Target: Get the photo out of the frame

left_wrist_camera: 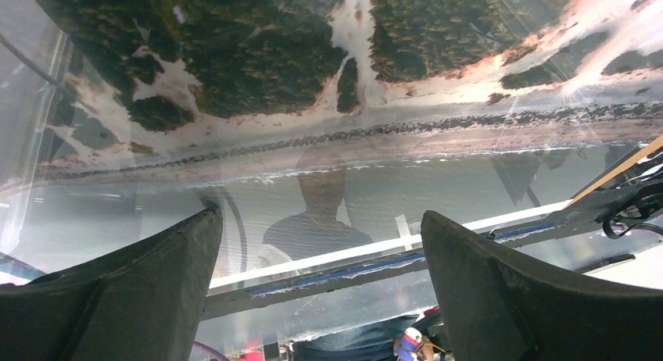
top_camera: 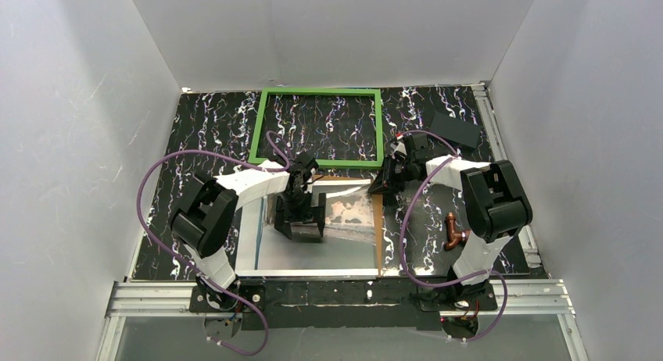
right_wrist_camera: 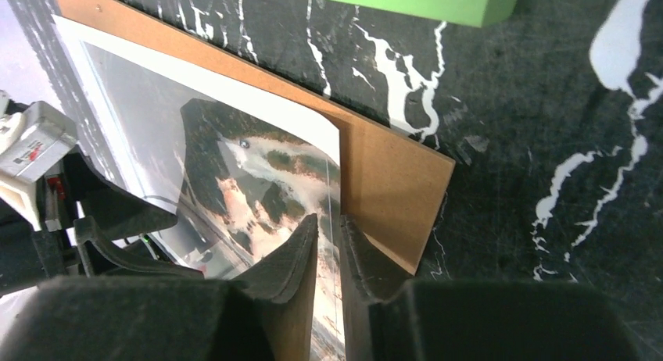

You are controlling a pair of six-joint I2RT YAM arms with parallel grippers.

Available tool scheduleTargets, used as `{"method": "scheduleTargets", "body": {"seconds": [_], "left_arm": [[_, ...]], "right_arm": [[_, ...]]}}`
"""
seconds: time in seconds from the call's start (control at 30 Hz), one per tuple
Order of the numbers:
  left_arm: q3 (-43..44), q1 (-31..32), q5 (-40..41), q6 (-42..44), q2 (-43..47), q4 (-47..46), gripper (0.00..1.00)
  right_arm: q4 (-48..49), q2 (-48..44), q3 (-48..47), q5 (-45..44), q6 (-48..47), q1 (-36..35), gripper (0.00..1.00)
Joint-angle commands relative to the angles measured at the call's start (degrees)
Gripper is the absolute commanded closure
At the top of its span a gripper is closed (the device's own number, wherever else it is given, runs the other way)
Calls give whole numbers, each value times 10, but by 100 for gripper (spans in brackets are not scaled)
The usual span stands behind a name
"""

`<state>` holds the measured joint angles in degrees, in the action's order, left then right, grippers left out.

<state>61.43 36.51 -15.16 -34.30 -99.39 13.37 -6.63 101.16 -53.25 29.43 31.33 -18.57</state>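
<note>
Straddling the photo (right_wrist_camera: 258, 166) at its right edge
Right pincer (right_wrist_camera: 328, 224) narrow, grip uncertain; left pincer (left_wrist_camera: 320, 214) wide above the photo; green frame (top_camera: 319, 91) lies upper centre.

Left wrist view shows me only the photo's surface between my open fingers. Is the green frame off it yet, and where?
Observer: Yes. The frame lies flat at the far side of the table, apart from the photo. The table's pattern shows through its opening.
Operator: What is the other arm doing?
Observer: The right gripper is at the photo's far right corner. Its jaws are narrowed over a thin sheet edge, with a slim gap showing. I cannot tell whether that edge is the print or a clear cover.
</note>
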Motion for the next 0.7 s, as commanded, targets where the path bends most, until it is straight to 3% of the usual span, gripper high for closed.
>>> {"method": "scheduleTargets", "body": {"seconds": [0.0,0.17,0.33,0.5,0.67], "left_arm": [[-11,-3,2,-3,-10,63,0],[-11,-3,2,-3,-11,62,0],[-13,-2,3,-4,-13,61,0],[-14,-2,4,-5,-13,61,0],[-12,-2,3,-5,-15,61,0]], "right_arm": [[58,-2,8,42,19,3,79],[93,-3,24,62,40,8,86],[115,-4,44,74,50,12,85],[76,-13,44,17,31,13,79],[84,7,42,38,31,13,78]]}}
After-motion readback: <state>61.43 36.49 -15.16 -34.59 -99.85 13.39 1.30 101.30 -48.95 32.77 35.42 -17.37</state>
